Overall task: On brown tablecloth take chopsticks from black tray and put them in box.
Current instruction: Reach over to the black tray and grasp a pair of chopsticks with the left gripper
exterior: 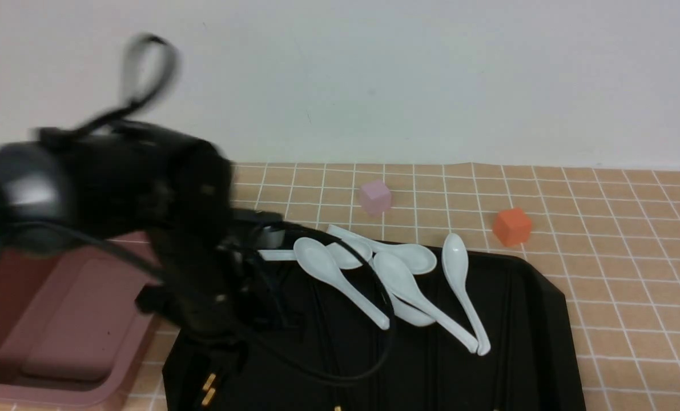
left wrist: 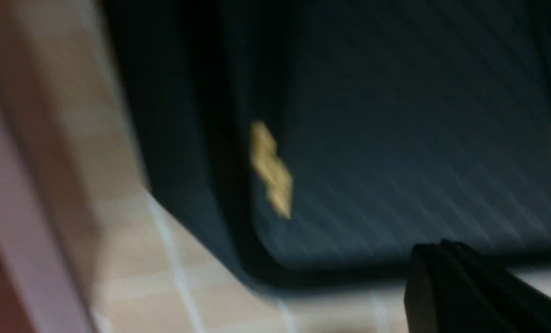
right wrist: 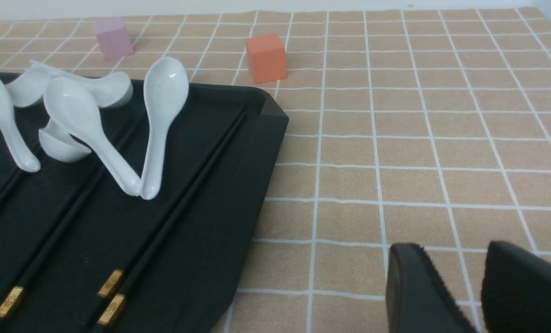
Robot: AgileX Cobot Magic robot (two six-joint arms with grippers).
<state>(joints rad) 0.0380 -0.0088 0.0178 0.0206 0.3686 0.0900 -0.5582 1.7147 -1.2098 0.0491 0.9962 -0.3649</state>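
The black tray (exterior: 534, 319) lies on the brown tablecloth (exterior: 631, 257). Several black chopsticks (right wrist: 173, 208) with gold caps lie lengthwise in it. Gold caps also show in the front view (exterior: 208, 388) and, blurred, in the left wrist view (left wrist: 270, 169). The pink box (exterior: 60, 308) stands left of the tray. My left arm is motion-blurred over the tray's left part. Its gripper (left wrist: 442, 249) is above the tray's near left corner, jaws together, with nothing seen between them. My right gripper (right wrist: 455, 249) is open and empty over the cloth, right of the tray (right wrist: 238, 185).
Several white soup spoons (exterior: 408, 285) lie across the far half of the tray. A small pink cube (exterior: 374, 197) and an orange cube (exterior: 511, 226) sit on the cloth behind the tray. A white wall runs along the back.
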